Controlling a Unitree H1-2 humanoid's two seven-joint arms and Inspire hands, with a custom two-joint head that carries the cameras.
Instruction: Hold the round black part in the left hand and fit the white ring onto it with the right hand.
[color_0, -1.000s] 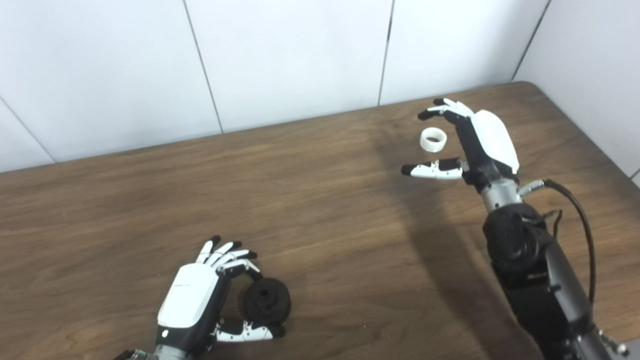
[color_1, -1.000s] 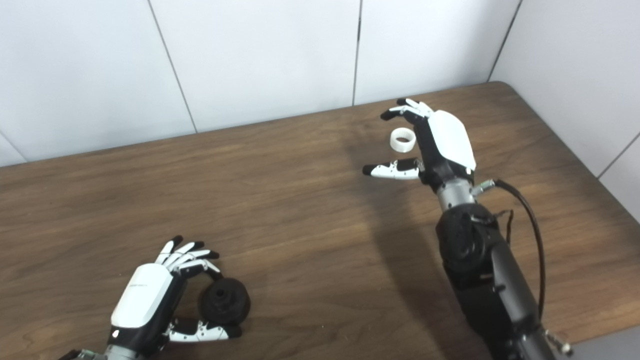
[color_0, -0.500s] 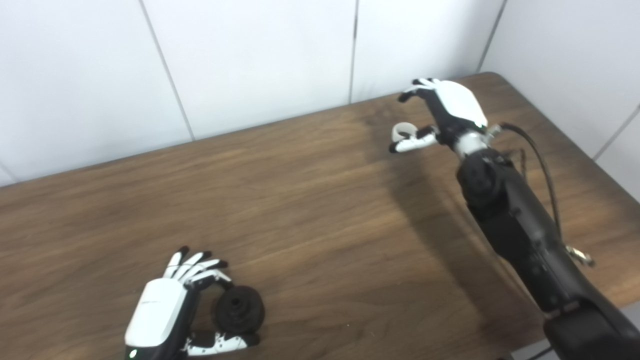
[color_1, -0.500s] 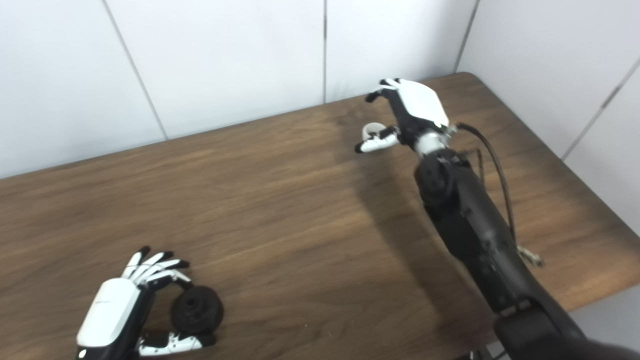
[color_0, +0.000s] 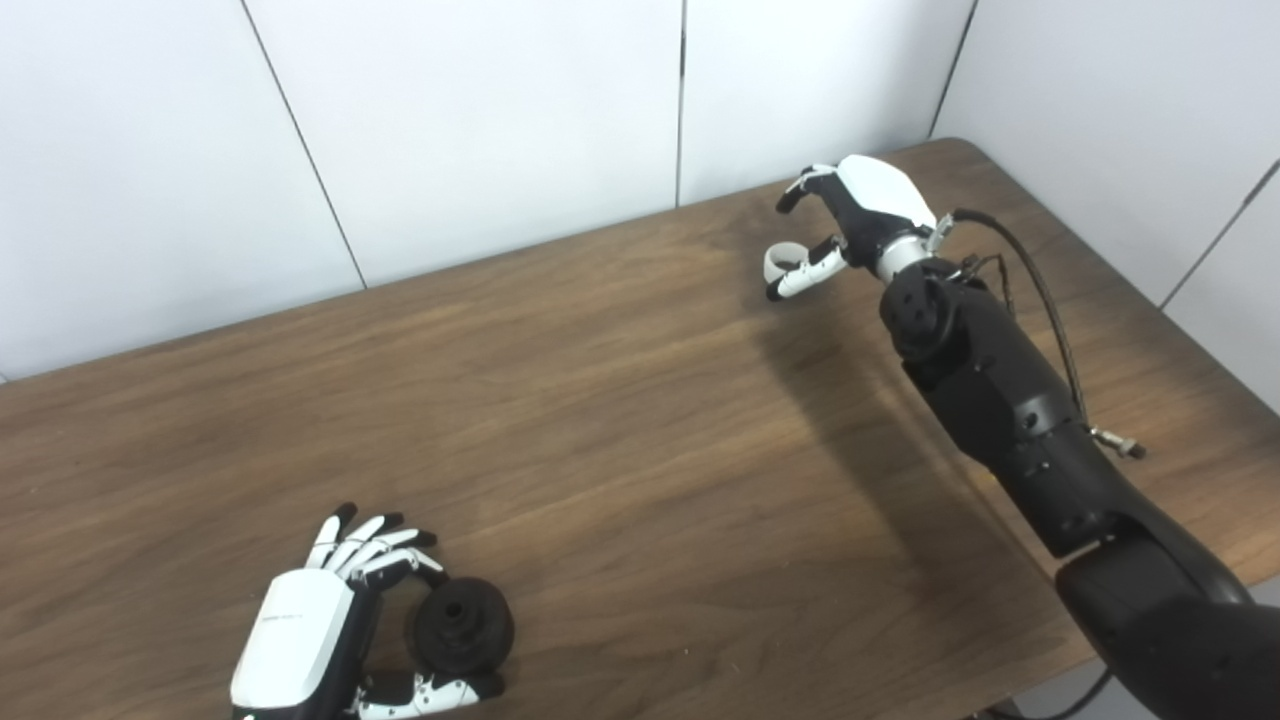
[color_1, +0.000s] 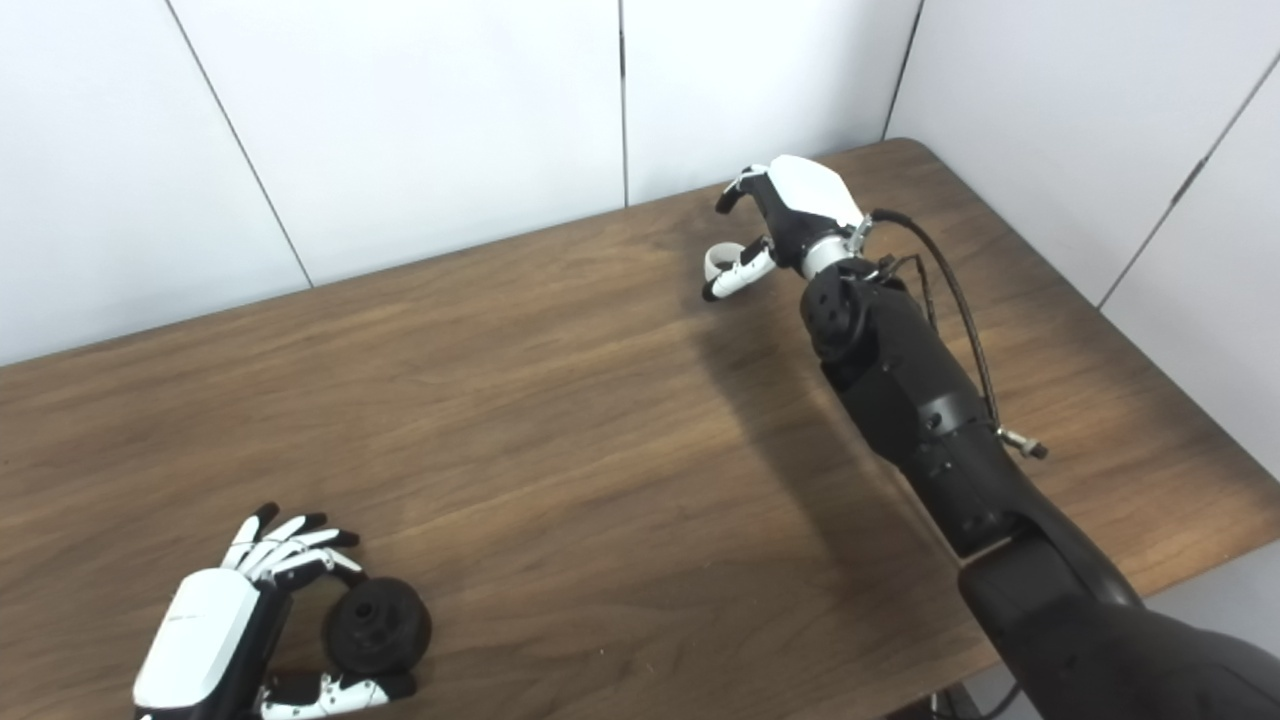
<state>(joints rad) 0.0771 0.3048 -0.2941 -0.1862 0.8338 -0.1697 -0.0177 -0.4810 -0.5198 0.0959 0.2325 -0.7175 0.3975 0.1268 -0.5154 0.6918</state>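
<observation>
Two hands are at work over a brown wooden table (color_0: 620, 420), well apart from each other. Near the bottom edge, the left hand (color_0: 320, 630) lies low on the wood with its white back turned up. Its fingers (color_0: 375, 540) curl over the far side of the round black part (color_0: 463, 627) and its thumb lies along the near side, so the part sits cupped between them, just to the right of the palm. The part rests on the table with its hub and centre hole facing up. The fingers touch its rim, but whether it is gripped firmly or only cradled cannot be told.

Far across the table, close to the back corner, the right hand (color_0: 850, 215) reaches out at the end of its dark arm (color_0: 1000, 400). Its fingers arch above and its thumb stretches out below, leaving a narrow opening to the left of the palm. The white ring (color_0: 778, 264) sits in that opening, right against the thumb. From these views it cannot be told whether the ring is pinched or merely lying on the table between the digits.

A black cable (color_0: 1040, 290) loops beside the wrist of that arm. White wall panels (color_0: 480, 130) stand behind the table.
</observation>
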